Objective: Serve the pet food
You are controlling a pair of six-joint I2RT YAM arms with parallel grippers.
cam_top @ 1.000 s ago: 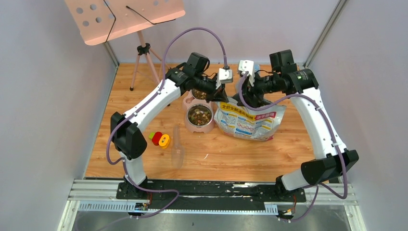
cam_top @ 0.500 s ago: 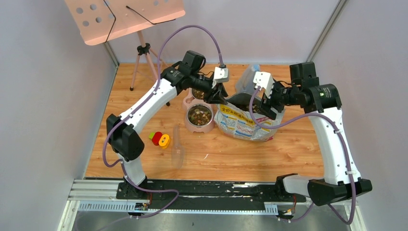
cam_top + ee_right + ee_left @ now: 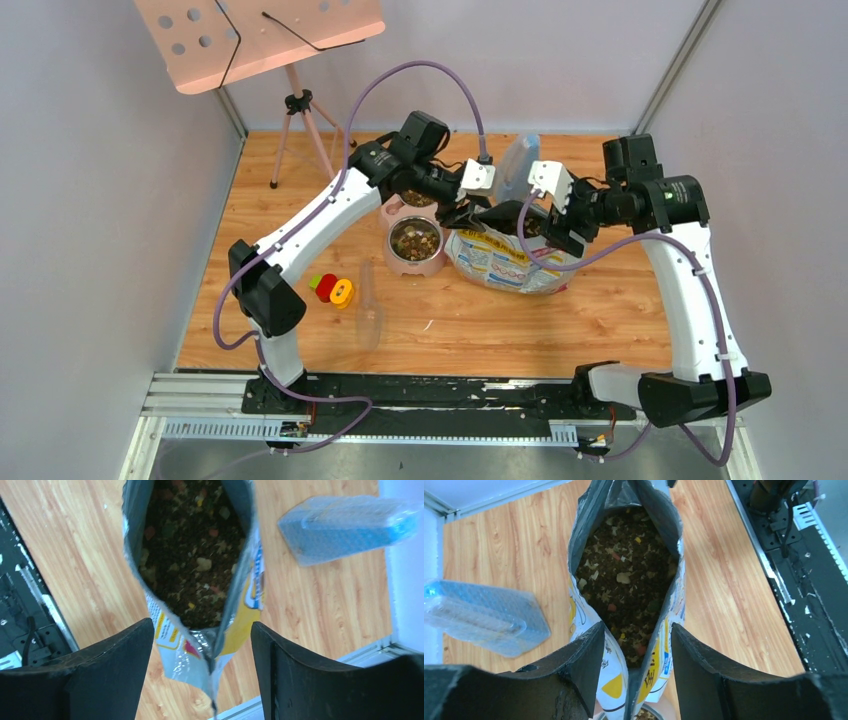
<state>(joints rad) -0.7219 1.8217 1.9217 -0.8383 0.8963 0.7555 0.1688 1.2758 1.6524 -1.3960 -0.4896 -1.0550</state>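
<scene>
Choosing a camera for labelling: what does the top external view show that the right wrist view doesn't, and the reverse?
Only top external: the pink bowl filled with pet food, the red-and-yellow toy, the music stand. Only right wrist: the food deep inside the open bag. Both: the bag, the blue packet, the wooden table.

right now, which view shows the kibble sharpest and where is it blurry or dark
Left wrist view: the pet food in the bag is fairly sharp but shadowed. Right wrist view: soft throughout, pet food smeared, blue packet blurred. Top external view: evenly lit and crisp, but pellets too small for detail.
</scene>
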